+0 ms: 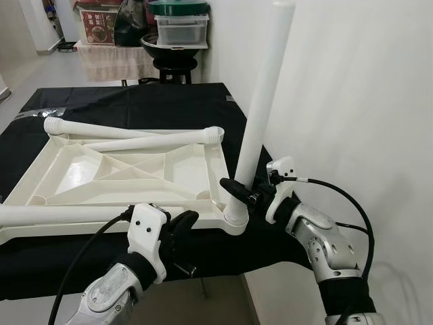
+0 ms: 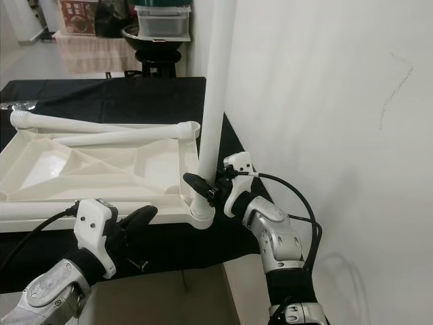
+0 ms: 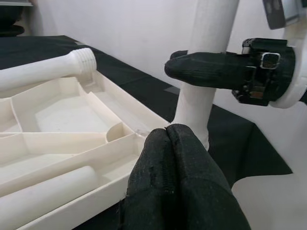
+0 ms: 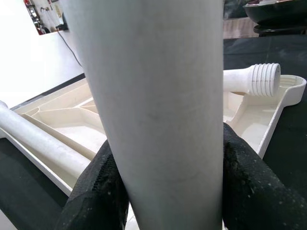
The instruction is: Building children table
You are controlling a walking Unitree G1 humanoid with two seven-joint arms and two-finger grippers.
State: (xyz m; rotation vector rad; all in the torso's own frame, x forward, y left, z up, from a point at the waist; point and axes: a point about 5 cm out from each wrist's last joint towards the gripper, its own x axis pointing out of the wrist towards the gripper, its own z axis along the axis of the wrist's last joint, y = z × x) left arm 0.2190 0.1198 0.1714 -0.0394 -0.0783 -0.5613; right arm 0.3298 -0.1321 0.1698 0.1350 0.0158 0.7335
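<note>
Tabletop: a white plastic tabletop (image 1: 128, 169) lay upside down on a black cloth (image 1: 135, 105), its ribbed underside facing up (the compartments between the ribs were shallow and bare).
Upright leg: one white upright leg (image 1: 260, 115) stood vertically in the corner socket (image 1: 235, 218) at the near right corner of the tabletop, close beside a white wall (image 1: 352, 101).
Right gripper: the right gripper (image 1: 238, 191) clasped the upright leg low down, just above the socket, one black finger on each side of the tube; the right wrist view showed both fingers (image 4: 98, 191) pressed against it.
Left gripper: the left gripper (image 1: 181, 223) sat at the tabletop's near edge, just left of the socket, its two fingertips (image 3: 168, 158) pressed together with nothing between them.
Loose legs: two threaded legs (image 1: 135, 135) lay crossed over the far part of the tabletop, and a third leg (image 1: 74, 214) lay along its near edge.
Background: a stack of containers (image 1: 179, 27) stood beyond the cloth.
</note>
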